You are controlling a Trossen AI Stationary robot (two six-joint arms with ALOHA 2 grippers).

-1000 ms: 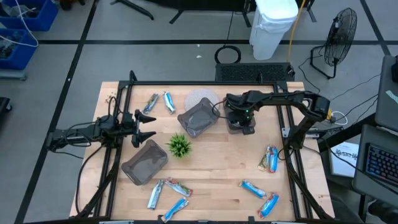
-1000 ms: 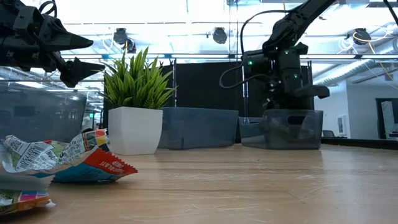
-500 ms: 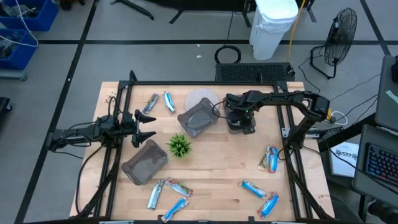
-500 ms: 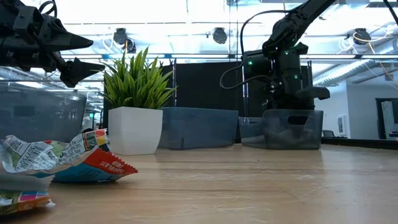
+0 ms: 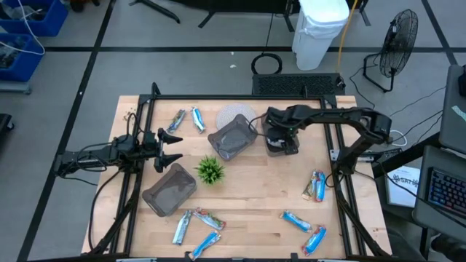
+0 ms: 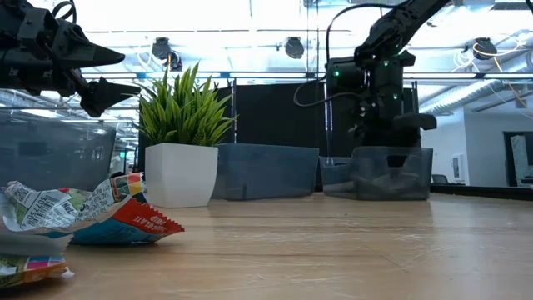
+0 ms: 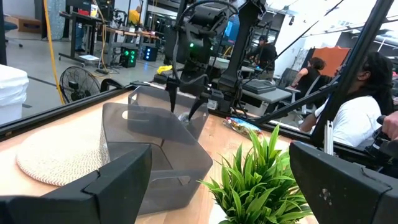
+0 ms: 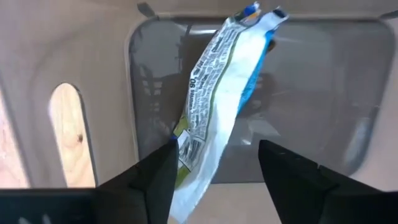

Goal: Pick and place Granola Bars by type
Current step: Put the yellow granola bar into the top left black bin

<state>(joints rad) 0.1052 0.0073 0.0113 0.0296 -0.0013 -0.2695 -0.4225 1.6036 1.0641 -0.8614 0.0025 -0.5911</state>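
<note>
My right gripper (image 5: pixel 281 140) hangs open, pointing down, over a small grey tray (image 6: pixel 391 173) at the table's far right. A white and blue granola bar (image 8: pixel 219 106) lies slanted in that tray, below and between the fingers. Other granola bars lie on the table at the far left (image 5: pixel 187 119), at the right (image 5: pixel 314 185), near right (image 5: pixel 304 228) and near left (image 5: pixel 195 229). My left gripper (image 5: pixel 172 146) stays open, level, above the table's left side. My right gripper's fingers (image 8: pixel 158 174) stand on either side of the bar's near end (image 8: pixel 186 186). I cannot tell whether either finger touches it. The bar's far end (image 8: pixel 255 15) rests against the tray's floor and wall.
Two more grey trays stand at the far middle (image 5: pixel 233 138) and near left (image 5: pixel 170 191). A small green plant (image 5: pixel 210 171) in a white pot stands between them. A round pale mat (image 5: pixel 234 114) lies at the far edge. People sit beyond the table (image 7: pixel 354 106).
My right gripper has opened over the far-right tray and stands slightly higher above its rim. The left arm has kept still.
</note>
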